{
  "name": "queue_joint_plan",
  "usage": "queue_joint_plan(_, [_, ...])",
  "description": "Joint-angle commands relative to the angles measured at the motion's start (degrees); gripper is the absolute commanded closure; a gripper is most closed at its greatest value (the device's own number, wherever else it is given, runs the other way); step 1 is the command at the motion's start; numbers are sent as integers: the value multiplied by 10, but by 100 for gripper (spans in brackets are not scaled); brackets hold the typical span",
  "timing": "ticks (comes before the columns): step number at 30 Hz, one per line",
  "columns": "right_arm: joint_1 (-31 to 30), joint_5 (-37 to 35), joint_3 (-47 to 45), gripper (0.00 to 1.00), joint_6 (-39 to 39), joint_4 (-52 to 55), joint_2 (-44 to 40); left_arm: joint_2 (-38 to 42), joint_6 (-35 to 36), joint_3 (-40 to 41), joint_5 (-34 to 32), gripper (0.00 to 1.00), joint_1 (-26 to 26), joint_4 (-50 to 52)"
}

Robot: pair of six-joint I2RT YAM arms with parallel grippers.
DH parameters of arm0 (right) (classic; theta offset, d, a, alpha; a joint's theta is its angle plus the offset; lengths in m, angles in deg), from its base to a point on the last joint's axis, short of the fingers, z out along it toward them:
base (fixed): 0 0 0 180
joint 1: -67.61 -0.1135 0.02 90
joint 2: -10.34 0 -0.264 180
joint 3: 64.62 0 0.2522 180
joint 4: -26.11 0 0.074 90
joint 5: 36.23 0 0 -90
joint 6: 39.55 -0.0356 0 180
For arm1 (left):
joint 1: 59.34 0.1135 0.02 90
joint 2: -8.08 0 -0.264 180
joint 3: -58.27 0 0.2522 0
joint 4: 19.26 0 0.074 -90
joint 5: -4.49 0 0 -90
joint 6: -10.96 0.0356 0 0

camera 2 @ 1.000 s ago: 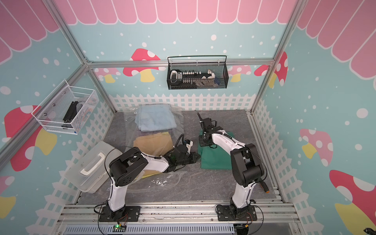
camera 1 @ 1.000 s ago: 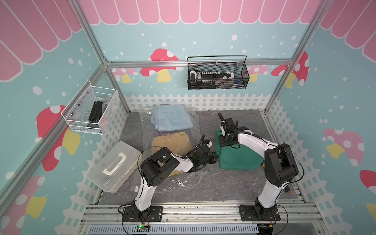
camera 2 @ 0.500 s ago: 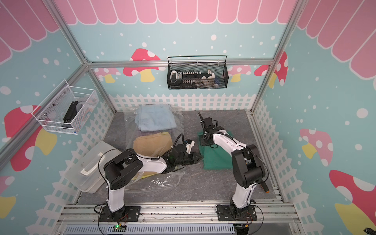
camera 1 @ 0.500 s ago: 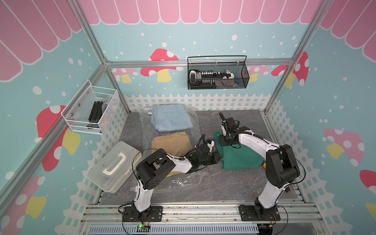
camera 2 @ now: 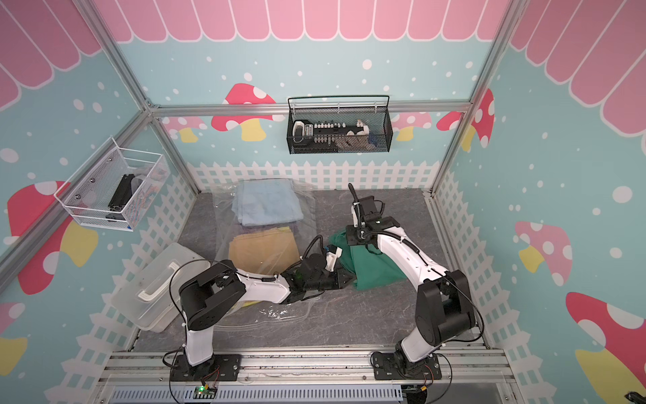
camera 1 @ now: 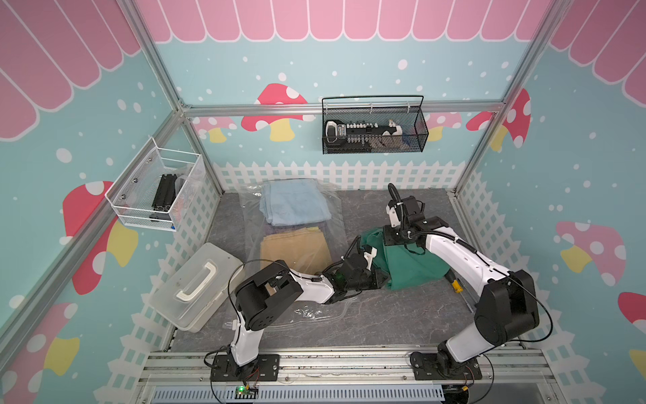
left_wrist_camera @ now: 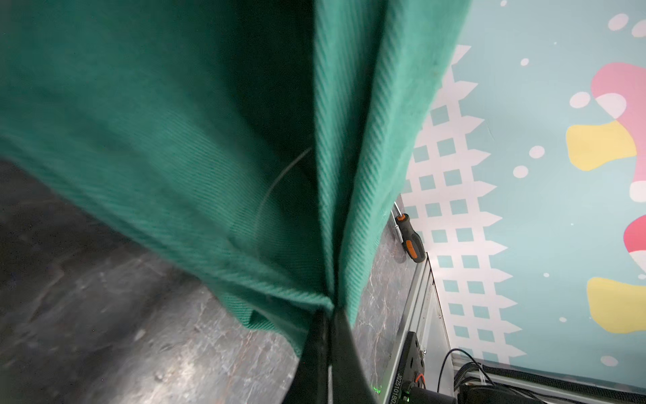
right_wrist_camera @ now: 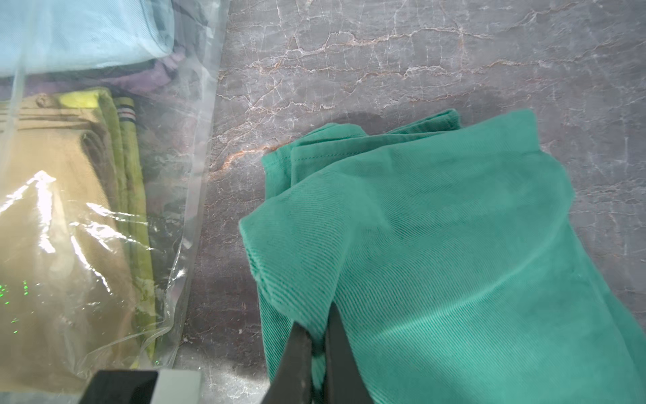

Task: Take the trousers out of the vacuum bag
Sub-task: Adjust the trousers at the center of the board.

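Observation:
The dark green trousers (camera 1: 416, 266) (camera 2: 377, 269) lie outside the vacuum bag, to its right, bunched and partly lifted. My left gripper (camera 1: 379, 278) (left_wrist_camera: 328, 314) is shut on their near-left edge. My right gripper (camera 1: 391, 241) (right_wrist_camera: 318, 328) is shut on a fold at their far-left corner. The clear crinkly vacuum bag (camera 1: 335, 224) (right_wrist_camera: 195, 147) lies flat at the left. Inside it are the light blue trousers (camera 1: 295, 201), the tan trousers (camera 1: 295, 246), a yellow pair (right_wrist_camera: 129, 182) and a purple pair (right_wrist_camera: 153, 75) underneath.
A translucent hard box with a white handle (camera 1: 195, 285) stands at the front left. An orange-and-black screwdriver (camera 1: 456, 285) (left_wrist_camera: 409, 238) lies by the right fence. A black wire basket (camera 1: 374, 131) and a white one (camera 1: 157, 190) hang on the walls.
My left gripper has risen and moved a little to the right, away from the bag, drawing the green trousers' near edge with it. The right gripper has risen, still holding its fold.

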Motion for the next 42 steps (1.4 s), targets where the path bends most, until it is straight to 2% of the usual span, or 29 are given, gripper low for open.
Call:
queue_joint_plan(1, [1,11,8,92,1,3,-4,-30,-17,-25,-3,100,-20,-34])
queue_joint_plan(10, [1,30,-12,92,-5,-24,36,-72,-46,-1,-13,100,-50,-82])
queue_joint_plan(13, [1,38,-21,92,-7,-33,46,-79,-52,9,-13,94,-51,-101])
queue_joint_plan(16, [1,45,-30,92,-12,-44,56,-81,-59,11,-6,82,-52,-115])
queue_joint_plan(21, [0,57,-48,91,-23,-70,73,-39,-49,41,-3,50,-56,-109])
queue_joint_plan(28, [-1,72,-61,86,-35,-97,96,51,-30,115,-17,29,-56,-62])
queue_joint_plan(31, [-2,90,-63,76,-38,-108,100,108,0,131,-39,19,-54,25])
queue_joint_plan(35, [-3,110,-59,55,-29,-106,92,188,30,144,-68,12,-37,126])
queue_joint_plan(36, [-2,113,-59,47,-26,-104,85,207,37,146,-74,11,-28,148])
queue_joint_plan(38, [-1,117,-63,35,-24,-100,69,239,49,146,-81,10,-12,183])
queue_joint_plan(42, [1,70,-79,20,-34,-82,19,287,77,125,-93,10,17,257])
